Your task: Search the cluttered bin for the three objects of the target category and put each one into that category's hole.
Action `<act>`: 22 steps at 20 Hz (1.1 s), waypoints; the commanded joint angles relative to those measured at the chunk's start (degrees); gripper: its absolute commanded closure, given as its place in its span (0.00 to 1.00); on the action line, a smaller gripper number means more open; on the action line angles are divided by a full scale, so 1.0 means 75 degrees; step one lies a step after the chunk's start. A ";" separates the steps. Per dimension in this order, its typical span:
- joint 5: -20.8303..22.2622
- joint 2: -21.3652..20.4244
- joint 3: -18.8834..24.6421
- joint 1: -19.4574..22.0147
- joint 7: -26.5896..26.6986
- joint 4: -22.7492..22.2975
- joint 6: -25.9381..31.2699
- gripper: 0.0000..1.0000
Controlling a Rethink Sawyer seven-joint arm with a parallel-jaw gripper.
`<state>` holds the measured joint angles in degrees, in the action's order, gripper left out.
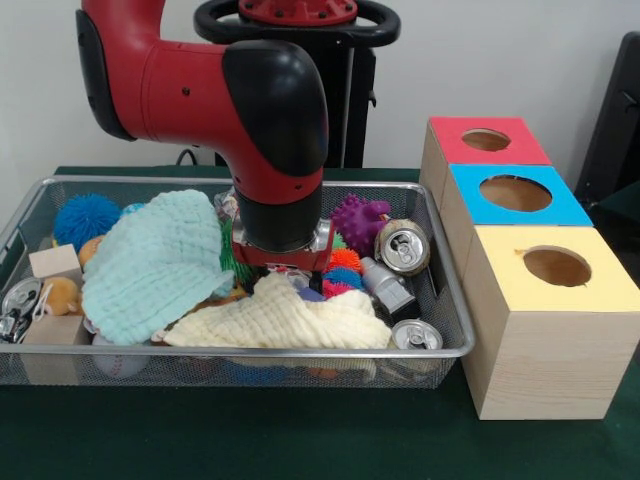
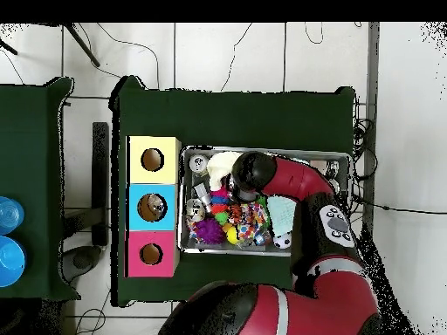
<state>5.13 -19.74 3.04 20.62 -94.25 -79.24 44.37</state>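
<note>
The silver wire-mesh bin holds mixed clutter. One clear plastic bottle lies right of centre, between two silver cans. I see no other bottles. My gripper is down in the middle of the bin, behind a cream cloth that hides its lower end. In the overhead view the wrist covers the gripper over the bin. The blue-top box's hole is in the middle of the box row, and it also shows in the overhead view.
A mint cloth, a purple spiky ball, a blue spiky ball, wooden blocks and a third can lie in the bin. The red-top box and yellow-top box flank the blue-top one.
</note>
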 commanded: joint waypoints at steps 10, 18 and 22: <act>-0.0417 -0.0062 0.0306 -0.0096 -0.1206 -0.0574 -0.0045 0.00; -0.0474 0.0056 0.0385 -0.0009 -0.1045 -0.0426 0.0081 0.00; -0.0507 0.0043 0.0407 0.0023 -0.0986 -0.0518 0.0020 0.00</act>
<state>3.53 -20.75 2.86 20.08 -94.25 -80.13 44.36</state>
